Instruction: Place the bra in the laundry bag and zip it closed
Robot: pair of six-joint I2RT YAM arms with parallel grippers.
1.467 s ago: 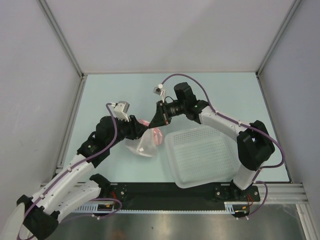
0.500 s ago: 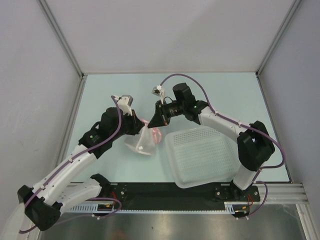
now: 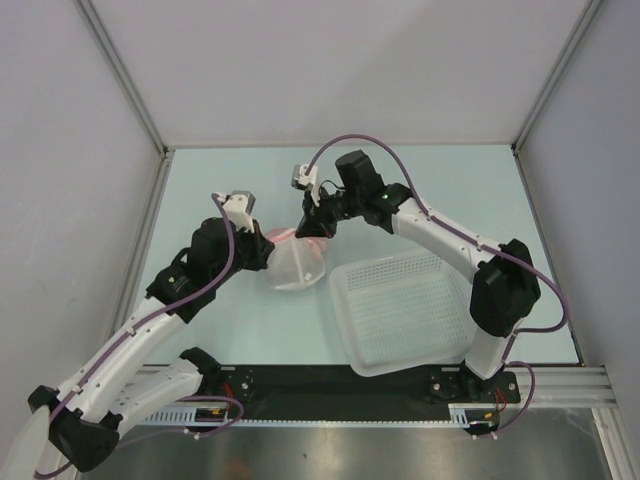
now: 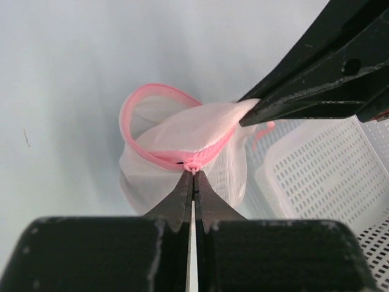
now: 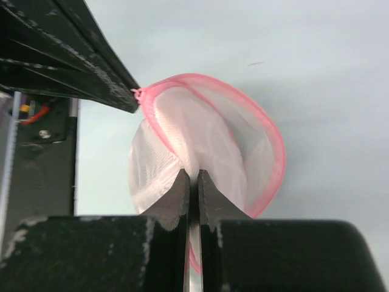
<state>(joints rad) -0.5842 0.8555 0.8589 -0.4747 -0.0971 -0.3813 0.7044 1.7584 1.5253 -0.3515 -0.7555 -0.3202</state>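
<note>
Left end effector (image 4: 193,181) pinches the laundry bag (image 4: 185,131) at its pink rim. Right end effector (image 5: 191,182) clamps the mesh.

Both the left arm (image 3: 135,332) and the right arm (image 3: 440,236) wear white shells over black joints, with purple cables (image 3: 343,139) looping alongside. The left gripper (image 4: 193,173) has black tapered fingers (image 4: 179,199), scuffed grey at the edges.

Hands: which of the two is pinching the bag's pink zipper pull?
The left hand, shut on the zipper pull; the right hand grips the laundry bag by its white mesh instead.
</note>
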